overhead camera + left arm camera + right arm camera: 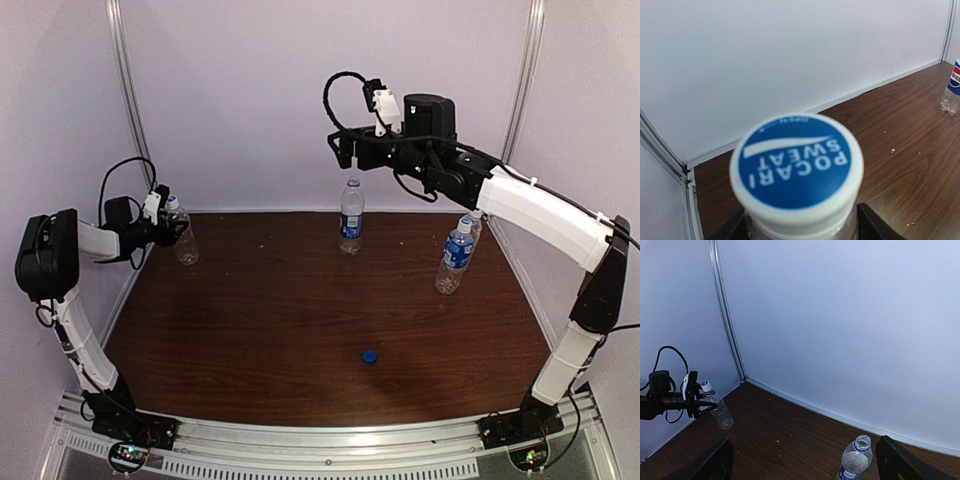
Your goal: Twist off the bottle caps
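While left end effector (170, 228) is closing around the bottle (185, 242) under its cap (796, 167), right end effector (340, 148) is hovering open, empty, well to the right.

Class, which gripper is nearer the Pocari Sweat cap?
Left. The left gripper is closing around the bottle just below that cap; the right gripper hangs high over the table's back middle.
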Controlling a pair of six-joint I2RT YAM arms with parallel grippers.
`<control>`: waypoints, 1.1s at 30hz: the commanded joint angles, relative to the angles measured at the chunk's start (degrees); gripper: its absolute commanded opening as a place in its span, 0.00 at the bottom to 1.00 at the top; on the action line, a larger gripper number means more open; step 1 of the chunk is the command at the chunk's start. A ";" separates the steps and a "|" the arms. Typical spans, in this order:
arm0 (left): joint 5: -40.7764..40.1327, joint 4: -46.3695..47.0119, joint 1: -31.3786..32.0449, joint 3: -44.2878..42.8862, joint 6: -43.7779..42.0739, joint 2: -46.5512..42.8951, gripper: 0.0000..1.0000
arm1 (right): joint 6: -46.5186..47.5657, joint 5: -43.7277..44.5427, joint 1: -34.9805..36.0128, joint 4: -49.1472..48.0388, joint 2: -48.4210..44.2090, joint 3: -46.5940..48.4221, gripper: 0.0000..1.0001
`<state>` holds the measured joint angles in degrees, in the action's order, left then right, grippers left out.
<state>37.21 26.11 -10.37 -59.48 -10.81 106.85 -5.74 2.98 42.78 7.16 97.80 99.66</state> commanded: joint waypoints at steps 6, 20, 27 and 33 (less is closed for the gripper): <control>4.38 -5.96 0.40 -1.41 -4.01 -4.50 0.57 | 0.57 0.84 0.28 1.89 -0.99 1.22 1.00; 9.85 -68.68 7.07 -18.65 -26.55 -25.94 0.59 | -0.57 -13.58 2.86 5.63 -2.58 2.51 1.00; -0.21 -83.33 20.30 -28.47 -33.31 -32.87 0.57 | 4.25 -20.71 8.94 4.66 -3.80 0.11 0.98; 2.40 -75.42 33.83 -25.95 -29.28 -36.02 0.58 | 4.21 -29.21 12.93 -6.64 -4.16 -4.01 0.96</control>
<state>39.33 -51.18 19.53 -87.18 -42.33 71.46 -1.39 -18.44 54.22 8.69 95.33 98.41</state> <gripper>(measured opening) 0.588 0.976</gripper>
